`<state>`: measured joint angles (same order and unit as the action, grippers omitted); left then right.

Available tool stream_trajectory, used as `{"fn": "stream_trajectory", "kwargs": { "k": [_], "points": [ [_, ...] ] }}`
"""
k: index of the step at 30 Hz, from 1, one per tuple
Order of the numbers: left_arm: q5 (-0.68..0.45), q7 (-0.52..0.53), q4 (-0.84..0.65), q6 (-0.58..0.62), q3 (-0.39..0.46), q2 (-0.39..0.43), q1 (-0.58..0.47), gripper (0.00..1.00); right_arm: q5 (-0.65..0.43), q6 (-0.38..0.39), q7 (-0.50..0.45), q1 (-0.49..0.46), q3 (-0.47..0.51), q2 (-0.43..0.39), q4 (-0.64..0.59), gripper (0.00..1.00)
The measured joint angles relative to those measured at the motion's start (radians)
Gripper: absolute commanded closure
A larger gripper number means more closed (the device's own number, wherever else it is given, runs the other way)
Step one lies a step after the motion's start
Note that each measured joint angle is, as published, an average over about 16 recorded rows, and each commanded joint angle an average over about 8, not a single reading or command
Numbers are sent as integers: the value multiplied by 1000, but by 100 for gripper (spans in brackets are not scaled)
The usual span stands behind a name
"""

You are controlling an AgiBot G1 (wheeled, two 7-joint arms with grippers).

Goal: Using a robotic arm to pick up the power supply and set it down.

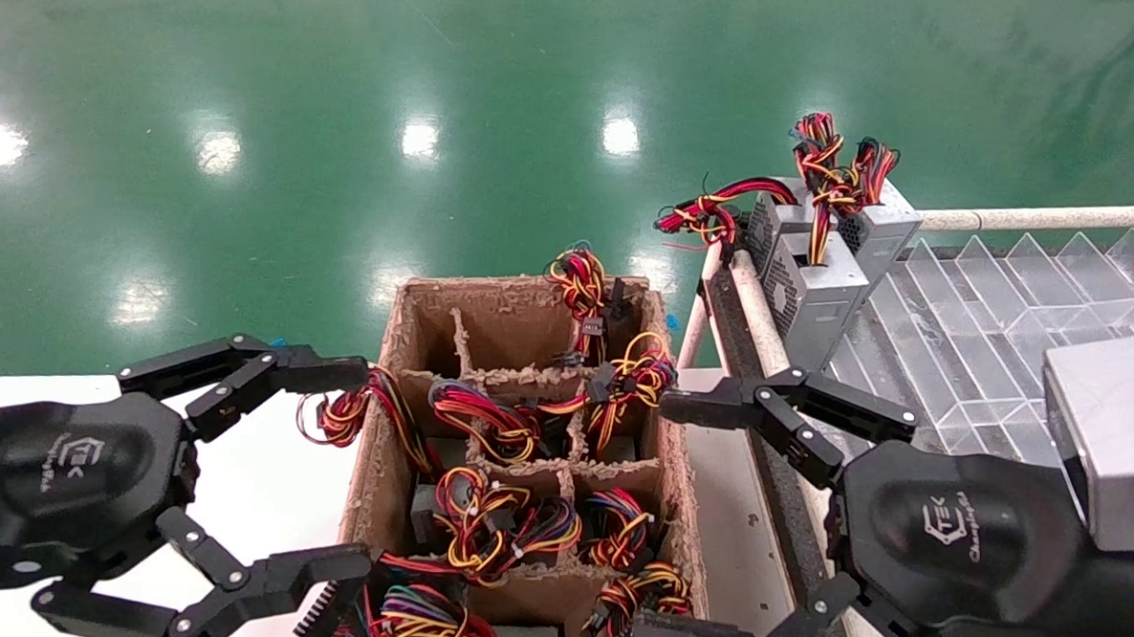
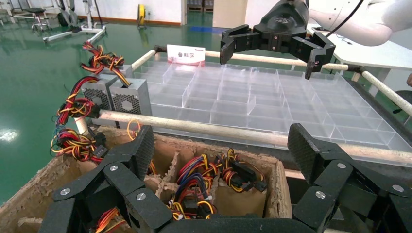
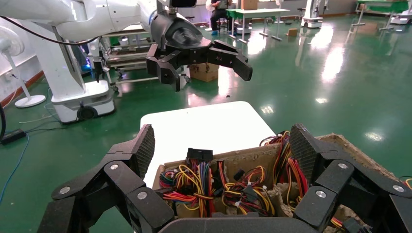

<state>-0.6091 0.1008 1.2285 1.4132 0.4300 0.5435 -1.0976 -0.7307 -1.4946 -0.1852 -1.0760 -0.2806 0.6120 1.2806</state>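
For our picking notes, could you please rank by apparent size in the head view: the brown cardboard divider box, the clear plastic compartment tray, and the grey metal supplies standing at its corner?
1. Brown cardboard divider box and clear plastic compartment tray: alike, both cropped, so unranked.
2. Grey metal supplies: clearly smallest, though farther off.

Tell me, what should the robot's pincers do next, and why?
Probably lower the right pincer into the cardboard box toward a power supply. Both pincers, left pincer too, hover open and empty over the box, and three grey units already stand on the clear tray at the right.
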Motion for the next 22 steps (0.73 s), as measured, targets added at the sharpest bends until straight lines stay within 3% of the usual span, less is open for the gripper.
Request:
{"fn": "stream_trajectory", "kwargs": {
  "k": [22],
  "points": [
    [0,0,0,0,0,0,0,0,1,1,1,-1,-1,1,-2,0]
  ]
}}
